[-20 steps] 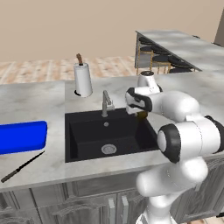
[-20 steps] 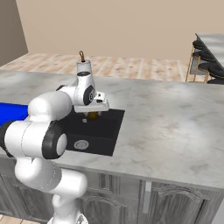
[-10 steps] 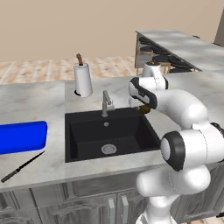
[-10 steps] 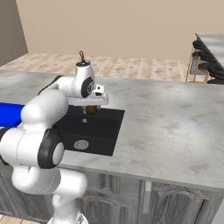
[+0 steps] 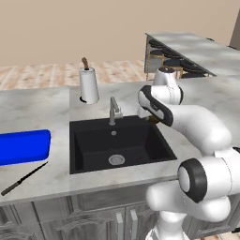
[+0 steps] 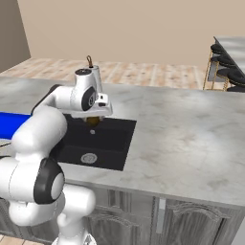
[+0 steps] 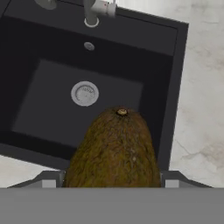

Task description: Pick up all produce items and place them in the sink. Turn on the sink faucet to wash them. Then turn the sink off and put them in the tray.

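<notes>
in the left base view we see the gripper [image 5: 152,117] held high over the near right part of the sink [image 5: 93,157], seen just right of the sink faucet [image 5: 113,110], with a small brownish item showing at its tip; the tray [image 5: 23,146] lies on the counter [image 5: 37,108] well to the left of the basin, with nothing on it, and a knife [image 5: 23,177] lies in front of it. the paper-towel roll [image 5: 88,85] stands behind the sink. in the right base view we see the produce item [image 6: 93,120] hanging under the hand high above the basin's near side, clear of the floor of the sink, and the drain [image 6: 89,158] lies bare below. in the hand view the fuzzy brown produce fills the lower middle between the two finger tips, which are closed against its sides; the drain and basin floor lie beyond it, and no water runs from the faucet. we judge the task to be in its last stage: the washed item is lifted out of the sink and carried toward the tray but not yet released. still to do, by our reading: carry the item to the tray and release it there.
</notes>
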{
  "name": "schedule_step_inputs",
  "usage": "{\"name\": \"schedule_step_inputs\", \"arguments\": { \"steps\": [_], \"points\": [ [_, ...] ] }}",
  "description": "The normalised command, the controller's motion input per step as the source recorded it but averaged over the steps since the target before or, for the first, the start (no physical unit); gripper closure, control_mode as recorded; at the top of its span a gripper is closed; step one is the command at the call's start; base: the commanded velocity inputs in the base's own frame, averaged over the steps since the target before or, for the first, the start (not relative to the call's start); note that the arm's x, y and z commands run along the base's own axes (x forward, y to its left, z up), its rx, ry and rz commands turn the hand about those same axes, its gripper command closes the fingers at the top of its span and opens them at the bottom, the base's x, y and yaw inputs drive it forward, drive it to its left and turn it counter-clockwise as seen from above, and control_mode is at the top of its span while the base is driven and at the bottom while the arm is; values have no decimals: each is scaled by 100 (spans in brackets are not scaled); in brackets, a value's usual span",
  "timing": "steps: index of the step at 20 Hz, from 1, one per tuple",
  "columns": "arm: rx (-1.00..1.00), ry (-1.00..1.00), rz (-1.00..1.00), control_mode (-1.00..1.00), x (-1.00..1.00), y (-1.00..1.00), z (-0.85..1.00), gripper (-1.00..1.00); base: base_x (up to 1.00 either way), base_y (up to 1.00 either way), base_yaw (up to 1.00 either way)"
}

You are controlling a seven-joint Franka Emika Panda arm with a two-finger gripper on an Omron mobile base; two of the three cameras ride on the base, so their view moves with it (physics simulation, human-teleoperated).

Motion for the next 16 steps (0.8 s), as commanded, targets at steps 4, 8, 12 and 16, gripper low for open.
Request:
{"name": "schedule_step_inputs", "arguments": {
  "steps": [4,8,12,16],
  "points": [
    [0,-2,17,-100,-19,46,11,100,0,0,0],
    [0,0,20,-100,-9,57,9,100,0,0,0],
    [0,0,20,-100,-1,64,4,100,0,0,0],
    [0,0,20,-100,0,67,0,100,0,0,0]
  ]
}}
